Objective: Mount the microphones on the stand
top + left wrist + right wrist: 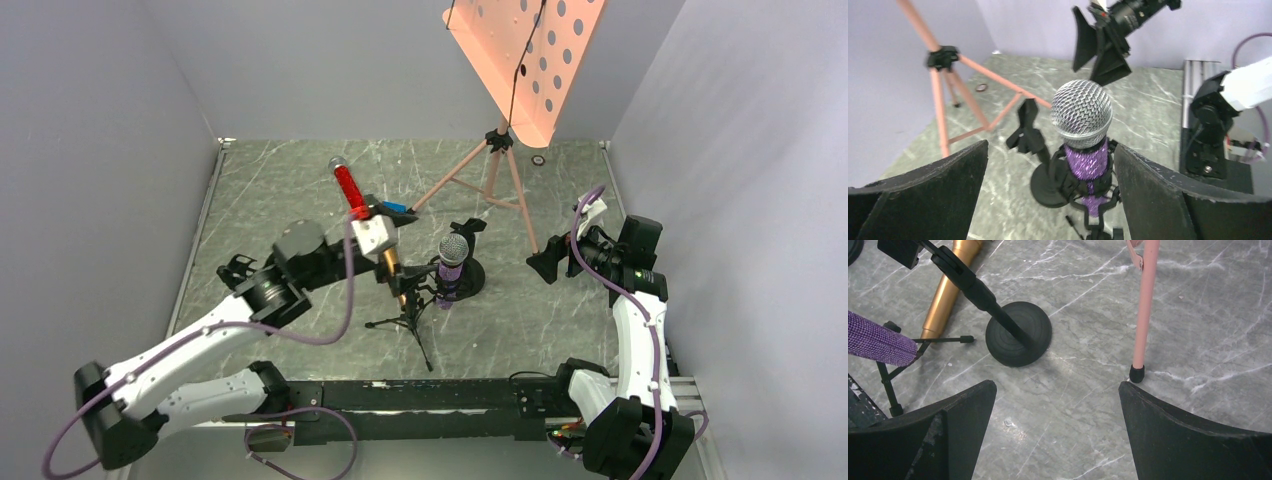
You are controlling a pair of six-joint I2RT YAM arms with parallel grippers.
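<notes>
left gripper [1050, 150] and right gripper [1058, 387] both gape empty, purple microphone [1087, 164] sitting clipped in its stand beyond the left's fingers.

Even overhead light, soft shadows, near edges blurred.

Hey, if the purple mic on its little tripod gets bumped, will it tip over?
Likely tippy: the purple mic stands head-up, bulky mesh head on top, on a tripod with thin wire-like legs. The clip wraps its handle, so mic and tripod would probably topple together. The glittery handle looks rough, so probably not slippery.
</notes>
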